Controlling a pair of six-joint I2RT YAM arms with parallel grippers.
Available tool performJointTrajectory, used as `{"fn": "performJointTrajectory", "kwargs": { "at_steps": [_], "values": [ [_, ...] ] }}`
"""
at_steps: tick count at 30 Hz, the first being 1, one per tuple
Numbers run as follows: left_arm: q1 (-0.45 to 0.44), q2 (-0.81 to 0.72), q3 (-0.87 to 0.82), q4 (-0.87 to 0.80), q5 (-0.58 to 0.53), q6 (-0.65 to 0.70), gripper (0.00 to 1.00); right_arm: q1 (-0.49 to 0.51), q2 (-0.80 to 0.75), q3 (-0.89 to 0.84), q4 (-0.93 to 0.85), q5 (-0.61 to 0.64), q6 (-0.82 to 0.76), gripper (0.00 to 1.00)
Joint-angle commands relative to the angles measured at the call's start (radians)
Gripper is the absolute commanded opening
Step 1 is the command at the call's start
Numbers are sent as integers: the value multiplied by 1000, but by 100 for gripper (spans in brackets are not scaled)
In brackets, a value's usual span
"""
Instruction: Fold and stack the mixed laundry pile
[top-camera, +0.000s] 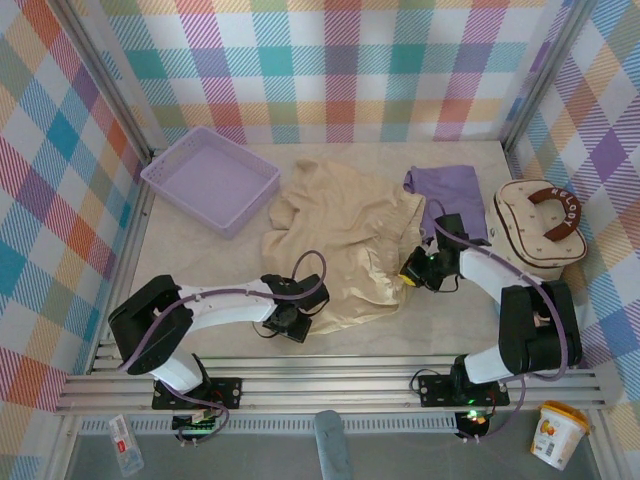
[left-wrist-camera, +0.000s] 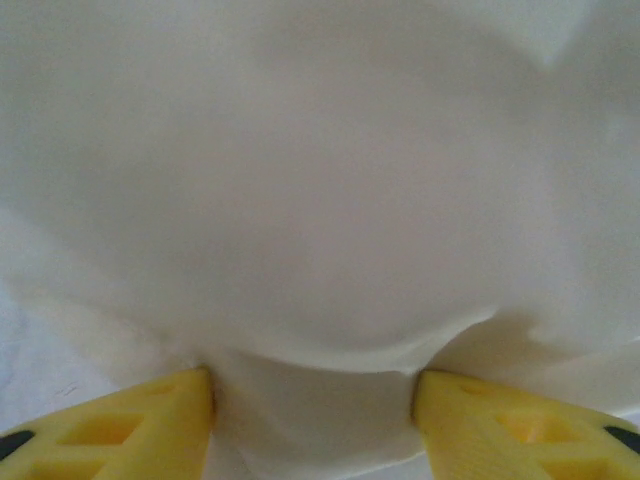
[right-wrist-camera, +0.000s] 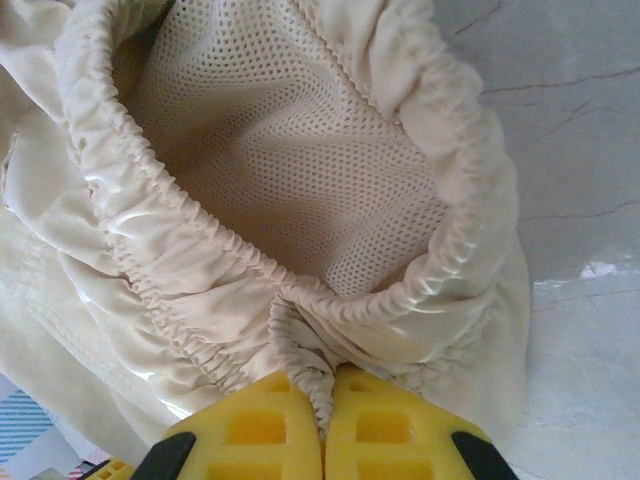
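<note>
The cream-beige garment (top-camera: 345, 235) lies spread and rumpled in the middle of the table. My right gripper (top-camera: 413, 268) is at its right edge. In the right wrist view this gripper (right-wrist-camera: 322, 420) is shut on a pinch of the gathered elastic hem (right-wrist-camera: 300, 350), with mesh lining (right-wrist-camera: 300, 160) showing inside. My left gripper (top-camera: 290, 320) sits at the garment's near-left hem. In the left wrist view it (left-wrist-camera: 313, 400) stands open, yellow fingers (left-wrist-camera: 150, 425) wide apart, with a flap of cream cloth (left-wrist-camera: 320, 200) lying between them. The lavender-purple T-shirt (top-camera: 450, 190) lies folded at the back right.
A lavender mesh basket (top-camera: 245, 215) stands at the back left. The cream padded bag (top-camera: 525, 235) with a brown handle sits at the right, close behind my right arm. Bare marble table (top-camera: 200, 260) lies left of the garment. A small tub (top-camera: 552, 435) stands off the table, near right.
</note>
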Motion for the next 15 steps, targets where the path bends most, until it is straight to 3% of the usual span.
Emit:
{"fn": "performJointTrajectory", "kwargs": {
  "at_steps": [1, 3, 4, 5, 10, 13, 15],
  "values": [
    [-12, 94, -37, 64, 45, -24, 41, -8, -16, -20, 0, -14, -12, 0],
    [-12, 125, -20, 63, 36, -28, 23, -11, -13, -27, 11, -13, -9, 0],
    [-12, 133, -6, 49, 16, -27, 7, -11, -12, -29, 12, -15, -8, 0],
    [-11, 135, 9, 30, -6, -29, 0, -11, -12, -31, 13, -17, -8, 0],
    [30, 65, 108, -82, -114, -8, 0, -11, -35, -6, -38, -15, -27, 0],
    [68, 17, 242, -195, -226, 45, 0, -12, -56, 49, -71, -49, -20, 0],
    [139, 18, 378, -241, -260, 83, 0, -18, -44, 127, -68, -68, 4, 0]
  ]
}}
